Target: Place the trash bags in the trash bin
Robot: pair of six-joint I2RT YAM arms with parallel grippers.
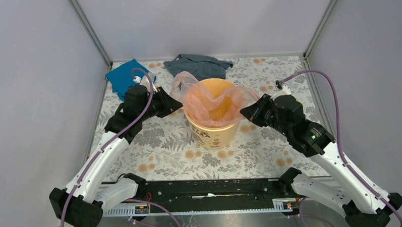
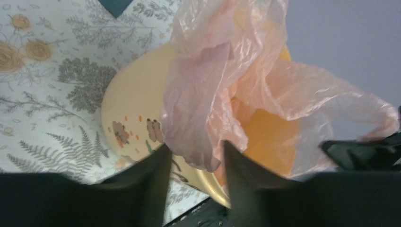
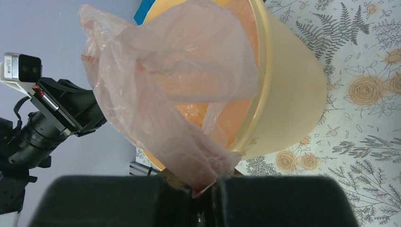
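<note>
**Bag draped in the bucket, held from the right**

I see the yellow-orange bucket (image 1: 212, 136) upright mid-table (image 1: 159, 145), with the pink bag (image 1: 213, 100) sagging into its mouth and spilling over the rim on both sides. The bucket's orange inside shows through the film.

The left gripper (image 2: 195, 145) sits by the bucket's left rim, its jaws nearly shut, and a fold of the bag hangs into the gap. From here I can't say for sure that the film touches either finger.

The right gripper (image 3: 204, 188) is at the right rim, its jaws pressed together and pinching a gathered corner of the bag.
</note>
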